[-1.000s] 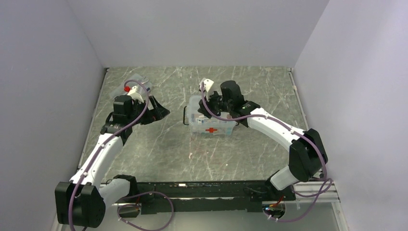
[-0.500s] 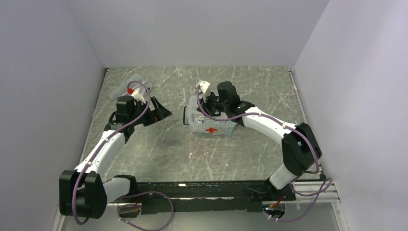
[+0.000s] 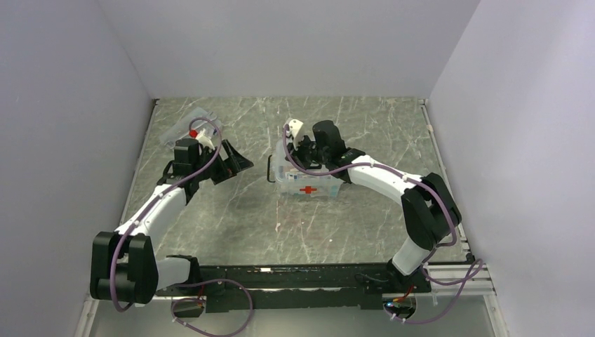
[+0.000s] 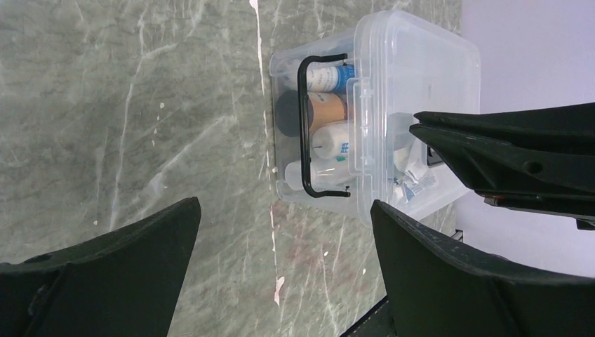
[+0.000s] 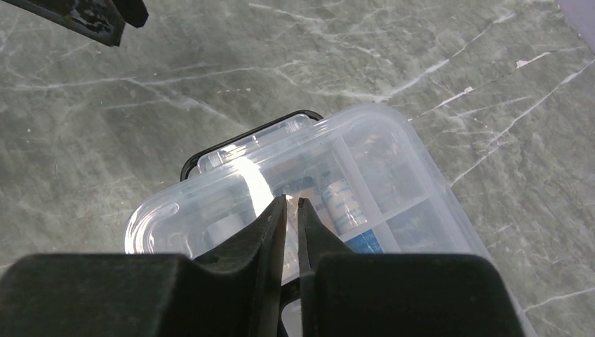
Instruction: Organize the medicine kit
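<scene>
The medicine kit (image 3: pixel 309 184) sits lidded and stocked mid-table (image 3: pixel 365 119); the right gripper (image 5: pixel 292 201) is pinched nearly together over its lid, holding nothing; the left gripper (image 4: pixel 285 207) gapes empty; little seems left.

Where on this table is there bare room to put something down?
Free: the table between the medicine kit and the arm bases, and the far right corner. Crowded: over the kit under the right fingers, and far left around the left fingers.
</scene>
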Motion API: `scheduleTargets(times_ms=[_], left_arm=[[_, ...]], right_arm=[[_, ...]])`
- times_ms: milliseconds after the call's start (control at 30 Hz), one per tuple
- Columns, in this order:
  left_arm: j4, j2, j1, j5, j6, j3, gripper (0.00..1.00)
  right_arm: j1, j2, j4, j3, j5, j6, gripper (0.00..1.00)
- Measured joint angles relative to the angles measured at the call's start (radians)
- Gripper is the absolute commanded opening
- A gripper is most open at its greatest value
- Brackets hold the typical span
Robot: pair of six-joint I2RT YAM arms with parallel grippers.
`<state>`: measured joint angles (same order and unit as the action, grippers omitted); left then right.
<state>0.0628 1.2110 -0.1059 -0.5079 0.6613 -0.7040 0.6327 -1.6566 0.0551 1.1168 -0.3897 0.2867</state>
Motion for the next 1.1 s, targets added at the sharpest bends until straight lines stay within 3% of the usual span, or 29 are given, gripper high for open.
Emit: scheduleTargets(times_ms=[267,367,567,833,1100], left_arm=[[-0.060,0.064,0.000,-0.019,0.032,0.014,0.99],[-0.082,0.088,0.000,-0.024,0.042,0.014,0.94],[-0.151,0.155,0.001,-0.059,0.076,0.015,0.69],[-0.227,0.306,-0.002,-0.115,0.127,0.014,0.26],[-0.236,0.426,-0.056,-0.151,0.146,-0.055,0.07]], right_arm=[[0.004,-0.013,0.025,0.000,-0.003,-0.014,0.01],[0.005,-0.013,0.029,-0.003,0.006,-0.021,0.00],[0.008,-0.006,0.047,-0.018,0.027,-0.042,0.00],[0.008,0.031,0.051,-0.054,0.050,-0.060,0.00],[0.008,0.052,0.052,-0.075,0.063,-0.072,0.00]])
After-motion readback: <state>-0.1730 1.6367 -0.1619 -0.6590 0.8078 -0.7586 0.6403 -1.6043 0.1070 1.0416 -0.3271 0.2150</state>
